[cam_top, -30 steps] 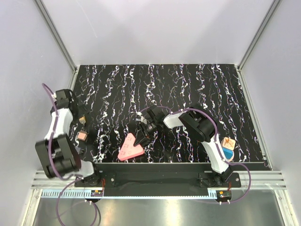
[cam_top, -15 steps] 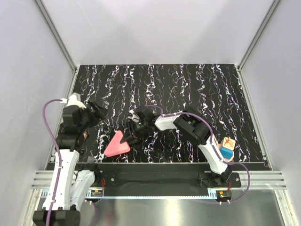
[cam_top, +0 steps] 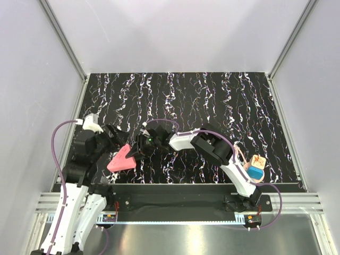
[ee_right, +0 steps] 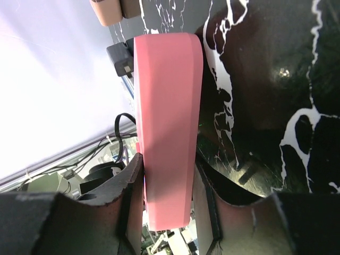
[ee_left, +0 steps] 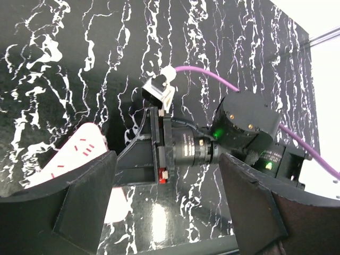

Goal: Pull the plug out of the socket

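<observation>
So far our right gripper [ee_right: 167, 172] clamps the pink socket [ee_right: 167, 95]; our left gripper [ee_left: 167, 196] gapes empty beside it, plug [ee_right: 120, 59] not yet out.

pink socket [ee_left: 71, 151] partly hidden behind left fingers [ee_left: 79, 204], one end covered by right fingers [ee_right: 126, 185]; plug not discernible

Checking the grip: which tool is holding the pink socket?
The right tool, shut on the pink socket; the left tool is open, holding nothing.

left arm [cam_top: 69, 202], right arm [cam_top: 239, 178]: white links, black joints | cables [cam_top: 52, 146]: purple (one per arm) | fingers [ee_left: 79, 202]: black
</observation>
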